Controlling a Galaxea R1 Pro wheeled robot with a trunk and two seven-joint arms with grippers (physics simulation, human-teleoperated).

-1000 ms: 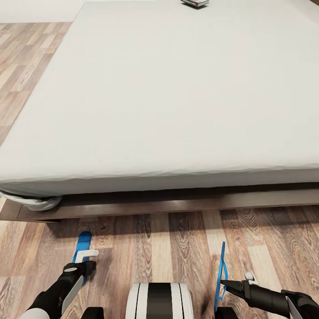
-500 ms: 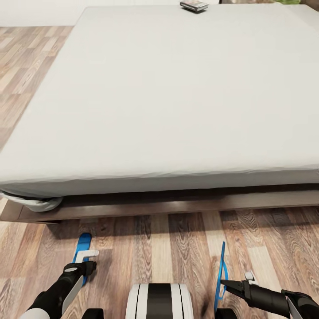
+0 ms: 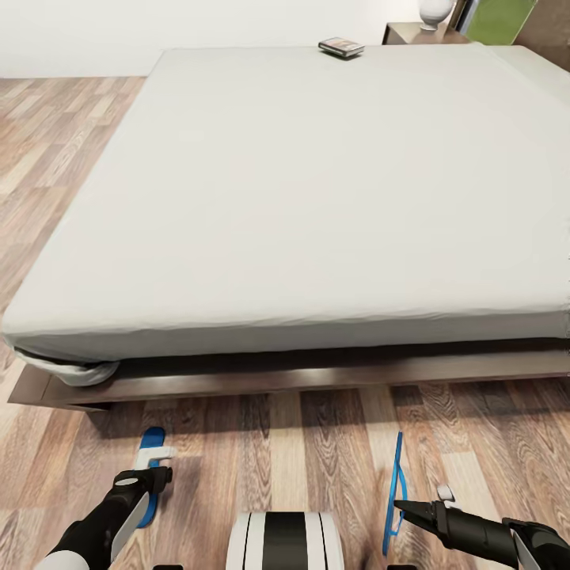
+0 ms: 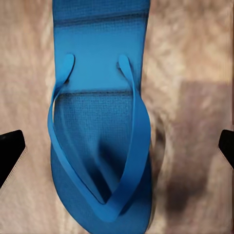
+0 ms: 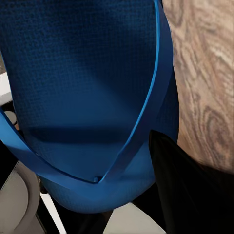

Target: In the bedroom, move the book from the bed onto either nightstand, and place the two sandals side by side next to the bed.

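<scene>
only the camera tilted up since earlier; left gripper [image 3: 161, 463] hung spread over one sandal [image 3: 147, 477] lower left, right gripper [image 3: 405, 507] pinched the other sandal [image 3: 395, 491] upright

the small grey-white paperback book [image 3: 341, 47] on the far mattress edge is too small to read. the flat bright blue sandal [image 3: 147, 475] is partly covered by the left gripper [image 3: 156, 465]. the brown nightstand [image 3: 416, 32] is partly hidden behind the mattress.

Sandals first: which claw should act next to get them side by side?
Probably the right. Its claw holds a sandal on edge, upright off the floor, so it needs laying down. The other sandal lies flat beneath the open left claw, both already near the bed.
</scene>
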